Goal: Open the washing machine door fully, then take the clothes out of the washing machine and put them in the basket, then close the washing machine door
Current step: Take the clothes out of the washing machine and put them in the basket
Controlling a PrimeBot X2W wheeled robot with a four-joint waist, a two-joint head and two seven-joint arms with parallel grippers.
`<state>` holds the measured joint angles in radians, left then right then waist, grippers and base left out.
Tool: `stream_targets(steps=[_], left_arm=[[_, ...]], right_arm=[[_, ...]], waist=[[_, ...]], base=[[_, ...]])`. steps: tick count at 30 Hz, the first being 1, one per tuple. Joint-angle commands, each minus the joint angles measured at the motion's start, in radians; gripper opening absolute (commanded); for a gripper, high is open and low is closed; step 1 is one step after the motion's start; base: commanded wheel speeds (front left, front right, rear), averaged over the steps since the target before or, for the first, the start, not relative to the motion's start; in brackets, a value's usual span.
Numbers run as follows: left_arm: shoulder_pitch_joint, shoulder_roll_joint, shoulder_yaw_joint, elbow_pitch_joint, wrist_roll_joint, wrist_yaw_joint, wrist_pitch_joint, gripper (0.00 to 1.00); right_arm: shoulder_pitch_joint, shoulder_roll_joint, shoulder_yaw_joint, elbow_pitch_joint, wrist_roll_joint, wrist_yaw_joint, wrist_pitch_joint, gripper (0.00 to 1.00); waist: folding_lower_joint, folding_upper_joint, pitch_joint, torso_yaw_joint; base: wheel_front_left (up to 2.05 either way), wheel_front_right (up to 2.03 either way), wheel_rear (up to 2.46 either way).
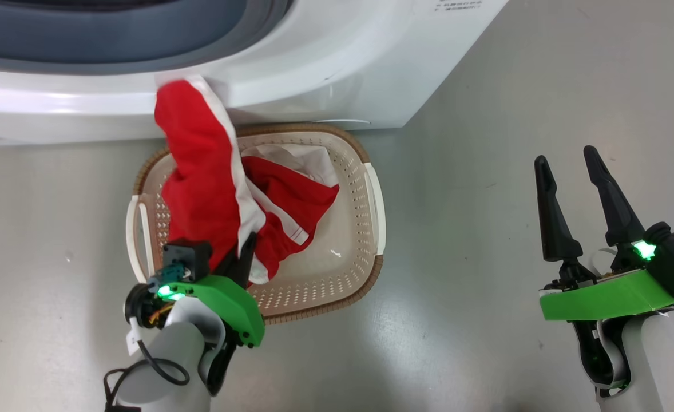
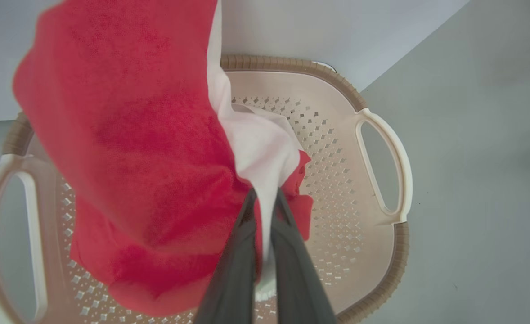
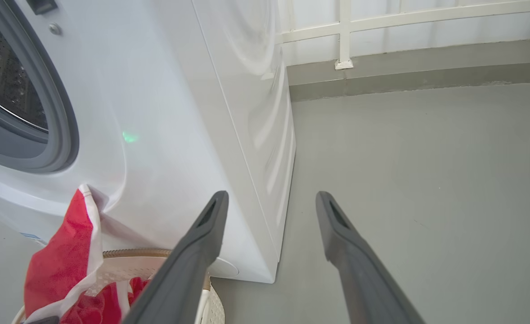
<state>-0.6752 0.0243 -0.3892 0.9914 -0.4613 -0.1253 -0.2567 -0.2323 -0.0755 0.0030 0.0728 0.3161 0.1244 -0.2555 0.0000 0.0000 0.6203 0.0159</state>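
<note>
The left gripper hangs over the basket, its two dark fingers pressed together on a white strip of the red garment. This garment runs long and narrow from the fingers up the head view, a white band down its right edge, and its far end reaches the white front of the washing machine; whether it touches there is not clear. The right gripper is well off to the right above bare floor, fingers spread wide and holding nothing. The floor is smooth, grey and slightly glossy. The cream basket stands on it just before the machine, its long axis running across the head view, roughly in line with the machine's front, with a pale handle at each short end and a brown woven-look rim. A second garment, red with white stripes and a white panel, lies crumpled in it toward the far side. Beyond, the machine's grey rubber ring frames the perforated steel drum. Small grey print on the machine's front and a bluish sticker at its lower corner are too small to read. Past the machine, a low grey kerb meets a white wall with a white rail.
</note>
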Motion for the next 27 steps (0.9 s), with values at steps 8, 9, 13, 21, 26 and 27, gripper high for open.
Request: stream_targets(steps=[8,9,13,21,26,27], left_arm=[[-0.043,0.026,-0.093,0.094,-0.097,-0.005,-0.004,0.0],[-0.049,0.026,-0.109,0.1,-0.112,-0.005,-0.004,0.0],[-0.079,0.026,-0.144,0.144,-0.15,-0.005,-0.004,0.0],[-0.116,0.047,-0.119,0.129,-0.169,-0.005,-0.005,1.0],[-0.113,0.051,-0.097,0.113,-0.155,-0.005,-0.005,1.0],[-0.111,0.052,-0.092,0.11,-0.153,-0.005,-0.005,1.0]], right_arm=[[-0.018,0.008,0.021,-0.028,0.002,0.006,-0.006,1.0],[-0.021,0.008,0.021,-0.028,0.002,0.006,-0.006,1.0],[-0.027,0.009,0.02,-0.029,0.001,0.006,-0.006,1.0],[-0.033,0.011,0.013,-0.03,-0.001,0.006,-0.006,1.0],[-0.032,0.012,0.014,-0.03,-0.002,0.006,-0.006,1.0],[-0.031,0.012,0.014,-0.029,-0.001,0.006,-0.006,1.0]], waist=[[0.0,0.0,0.038,-0.011],[0.0,0.0,0.041,-0.012],[0.0,0.0,0.051,-0.013],[0.0,0.0,0.062,-0.01],[0.0,0.0,0.059,-0.009],[0.0,0.0,0.057,-0.009]], base=[[0.0,0.0,0.0],[0.0,0.0,0.0],[0.0,0.0,0.0],[0.0,0.0,0.0],[0.0,0.0,0.0],[0.0,0.0,0.0]])
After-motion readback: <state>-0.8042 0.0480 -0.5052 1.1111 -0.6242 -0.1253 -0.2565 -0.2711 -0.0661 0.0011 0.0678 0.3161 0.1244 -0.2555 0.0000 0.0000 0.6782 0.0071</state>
